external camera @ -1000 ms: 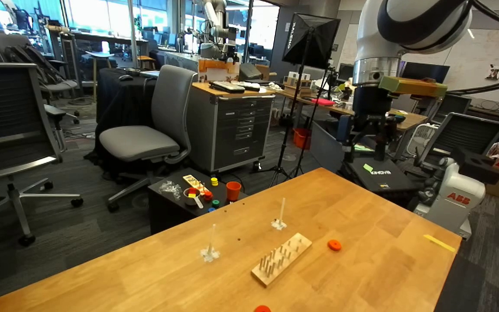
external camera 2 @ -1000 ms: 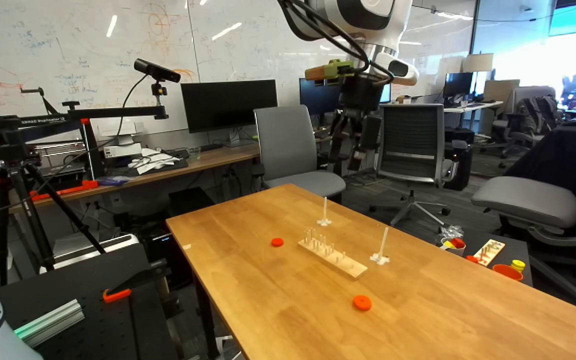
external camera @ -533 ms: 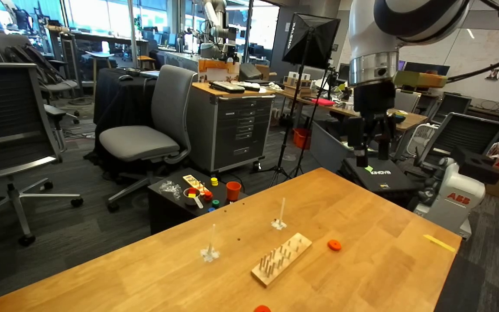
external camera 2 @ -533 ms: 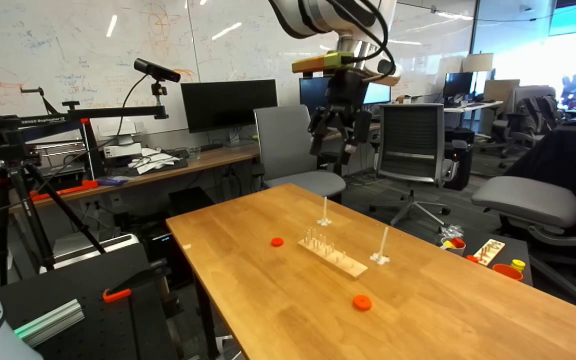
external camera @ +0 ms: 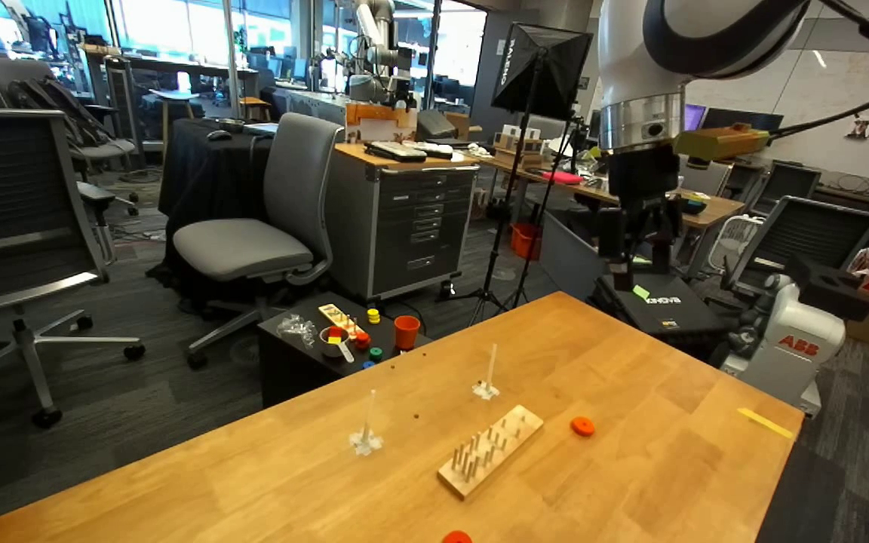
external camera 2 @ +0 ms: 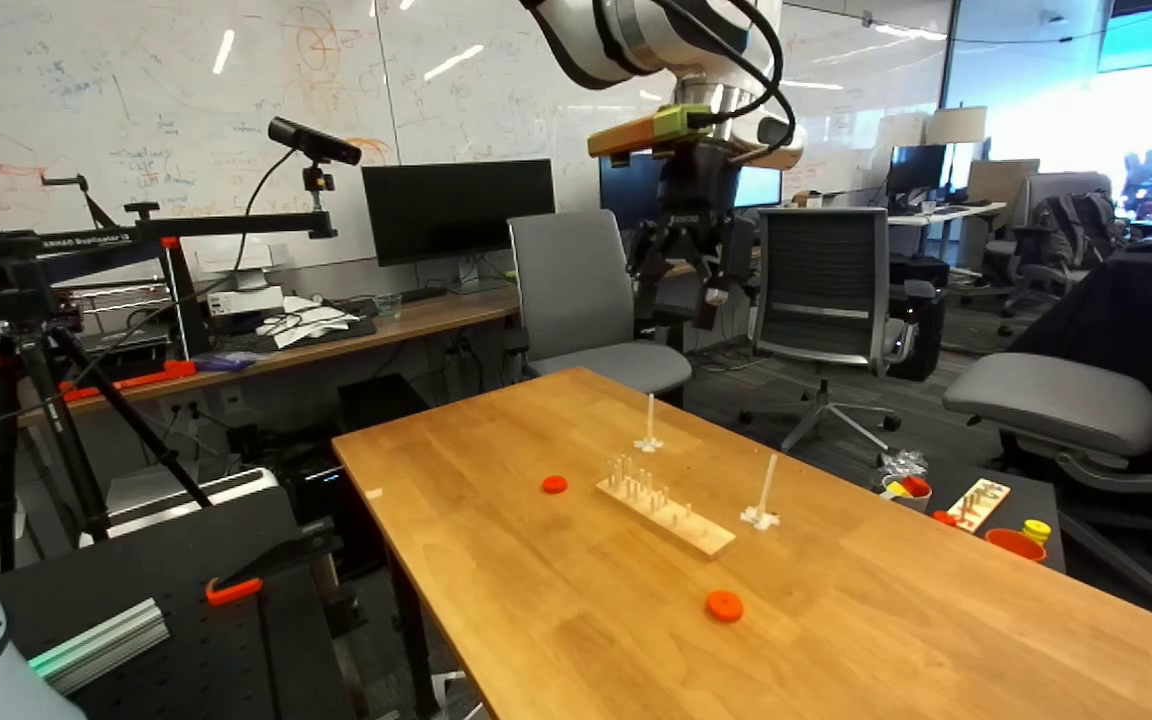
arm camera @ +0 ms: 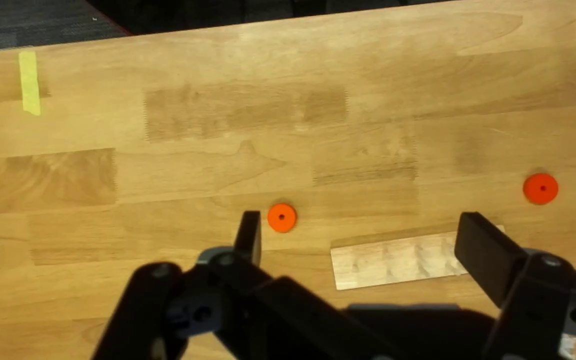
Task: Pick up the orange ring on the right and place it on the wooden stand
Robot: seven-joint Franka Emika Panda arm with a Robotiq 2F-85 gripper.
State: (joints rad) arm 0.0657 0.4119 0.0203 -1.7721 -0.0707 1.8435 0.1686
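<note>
We see the orange ring lying flat on the worktop, the right-hand one of two in both exterior views; it is round, so it points no one way, and its hole faces up; in an exterior view the wooden stand runs lengthwise from lower left to upper right, and the ring sits near its sparsely pegged upper end, apart from it. In the wrist view we look down on both, the stand lying almost crosswise and rising slightly to the right; a finger of the robot's hand hides part of its thickly pegged end; the hand hangs above the worktop, its fingers spread wide, and the ring shows on the wood below, just beside the left-hand finger in that view; a second orange ring lies near the thickly pegged end; two pale sticks stand upright in whitish tape on the stand's far side from the rings, the tallest things on the worktop; a strip of yellow tape lies near the edge; beyond, a black side table bears an orange cup and a second pegged board. We find the ring a thick, bright orange-red disc with a small dark hole at its center; the stand is pale wood.
</note>
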